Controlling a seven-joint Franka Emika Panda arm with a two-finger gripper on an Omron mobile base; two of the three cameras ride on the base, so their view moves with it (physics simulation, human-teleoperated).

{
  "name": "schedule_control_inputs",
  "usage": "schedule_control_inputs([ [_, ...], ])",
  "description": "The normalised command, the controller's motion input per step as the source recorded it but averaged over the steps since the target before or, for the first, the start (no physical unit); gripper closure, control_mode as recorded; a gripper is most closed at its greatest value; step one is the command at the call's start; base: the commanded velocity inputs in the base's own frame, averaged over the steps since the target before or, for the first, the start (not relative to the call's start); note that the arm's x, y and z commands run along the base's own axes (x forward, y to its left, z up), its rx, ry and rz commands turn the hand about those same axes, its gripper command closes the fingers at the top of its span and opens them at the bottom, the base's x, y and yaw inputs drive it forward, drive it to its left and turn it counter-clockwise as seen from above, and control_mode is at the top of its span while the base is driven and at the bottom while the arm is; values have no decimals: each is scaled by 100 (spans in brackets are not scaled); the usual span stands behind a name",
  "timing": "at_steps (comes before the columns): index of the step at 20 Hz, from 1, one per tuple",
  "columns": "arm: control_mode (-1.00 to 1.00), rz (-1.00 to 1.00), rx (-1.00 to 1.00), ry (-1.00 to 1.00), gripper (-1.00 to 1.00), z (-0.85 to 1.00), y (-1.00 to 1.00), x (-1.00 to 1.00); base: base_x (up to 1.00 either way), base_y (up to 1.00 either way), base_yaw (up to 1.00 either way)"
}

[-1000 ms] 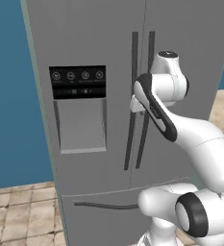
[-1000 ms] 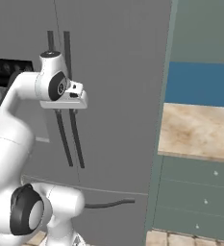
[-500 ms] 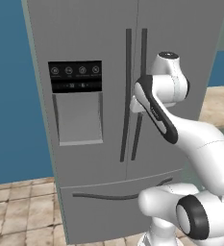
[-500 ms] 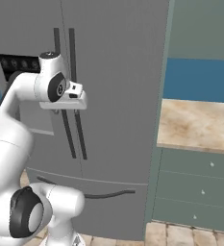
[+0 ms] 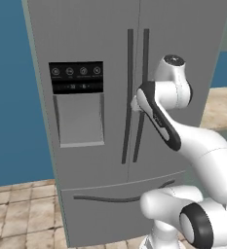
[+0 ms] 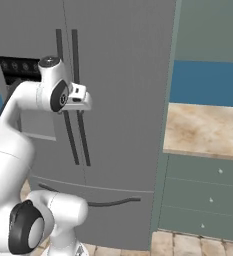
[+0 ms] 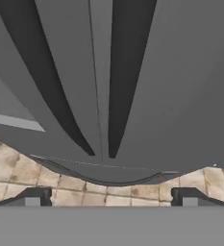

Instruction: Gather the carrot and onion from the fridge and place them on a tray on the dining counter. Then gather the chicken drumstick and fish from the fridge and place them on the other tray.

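The grey fridge stands shut, so the carrot, onion, chicken drumstick and fish are hidden, and both trays are out of view. Two dark vertical door handles run down its middle seam. My gripper is open, with its fingertips far apart and nothing between them. It hangs just in front of the handles at about mid-height, and the white hand points mostly down. In the hand view the two handles sweep down toward the gripper.
A black dispenser panel sits on the left door. The freezer drawer's curved handle lies below. Right of the fridge are a stone counter and teal drawers. Tiled floor lies in front.
The whole picture has shifted slightly in both base views, so the camera has moved. The arm has dipped a little and its hand has tilted in front of the handles.
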Motion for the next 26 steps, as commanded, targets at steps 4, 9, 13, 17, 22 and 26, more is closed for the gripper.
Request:
schedule_control_inputs([
  [4,-100,0,5,-18,-100,0,-1,44,0,0,0],
  [9,-100,-1,5,-4,-100,1,0,42,0,0,0],
  [13,-100,-1,0,-2,-100,0,0,36,0,0,0],
  [17,-100,-1,0,0,-100,0,0,28,0,0,0],
  [22,-100,0,0,0,-100,0,0,24,0,0,0],
  [26,-100,0,0,-4,-100,-9,0,31,0,0,0],
])
